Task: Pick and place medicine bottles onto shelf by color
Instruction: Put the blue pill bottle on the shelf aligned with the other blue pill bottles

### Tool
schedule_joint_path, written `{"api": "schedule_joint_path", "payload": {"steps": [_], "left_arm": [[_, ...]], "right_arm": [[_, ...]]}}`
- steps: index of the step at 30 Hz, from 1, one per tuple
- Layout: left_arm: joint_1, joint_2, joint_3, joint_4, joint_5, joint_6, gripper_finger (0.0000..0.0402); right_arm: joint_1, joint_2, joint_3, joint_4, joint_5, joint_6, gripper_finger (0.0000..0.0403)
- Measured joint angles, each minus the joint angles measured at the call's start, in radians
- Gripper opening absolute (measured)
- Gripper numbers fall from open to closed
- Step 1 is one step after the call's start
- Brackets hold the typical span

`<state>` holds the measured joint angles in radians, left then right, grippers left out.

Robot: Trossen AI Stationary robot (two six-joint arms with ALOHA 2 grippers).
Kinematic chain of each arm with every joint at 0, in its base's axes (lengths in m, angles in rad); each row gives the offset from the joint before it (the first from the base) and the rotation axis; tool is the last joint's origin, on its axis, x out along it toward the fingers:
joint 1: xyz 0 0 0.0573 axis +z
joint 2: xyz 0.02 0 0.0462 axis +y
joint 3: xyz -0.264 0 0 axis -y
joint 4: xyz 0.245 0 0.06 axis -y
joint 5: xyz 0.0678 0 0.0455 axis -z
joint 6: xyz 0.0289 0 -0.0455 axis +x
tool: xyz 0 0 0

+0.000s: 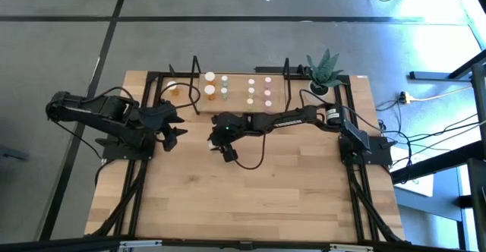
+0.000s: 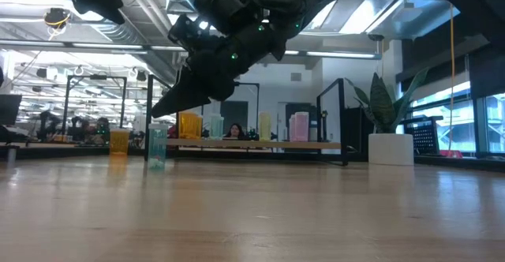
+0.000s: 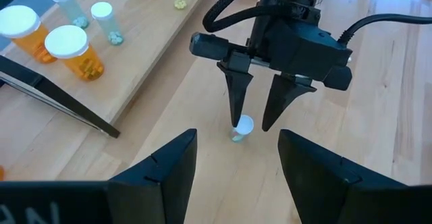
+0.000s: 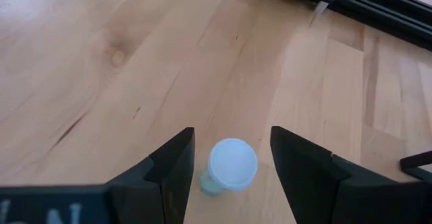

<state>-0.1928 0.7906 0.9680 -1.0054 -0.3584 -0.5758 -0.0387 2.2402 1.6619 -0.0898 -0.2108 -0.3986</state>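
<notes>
Wooden table (image 1: pixel 250 199), item one, bearing all else; the shelf (image 1: pixel 239 92) along its far edge, holding orange, green and pink medicine bottles (image 1: pixel 209 91) sorted in groups; potted plant (image 1: pixel 323 74) beside the shelf's right end, clear of the work; left gripper (image 1: pixel 176 124) waiting near the shelf's left end, fingers spread, holding nothing; right gripper (image 3: pixel 253 123) poised over mid-table, fingers parted and straddling but not yet gripping one green bottle (image 4: pixel 229 166) standing upright, white cap up; advice: descend straight, centre the cap between the fingers, close gently so it cannot tip
</notes>
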Motion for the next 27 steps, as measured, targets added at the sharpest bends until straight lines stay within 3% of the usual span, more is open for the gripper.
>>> {"api": "schedule_joint_path", "payload": {"steps": [27], "left_arm": [[0.0, 0.0, 0.0, -0.005, -0.001, 0.0, 0.0202]], "right_arm": [[-0.003, 0.059, -0.001, 0.004, -0.019, 0.013, 0.0197]]}}
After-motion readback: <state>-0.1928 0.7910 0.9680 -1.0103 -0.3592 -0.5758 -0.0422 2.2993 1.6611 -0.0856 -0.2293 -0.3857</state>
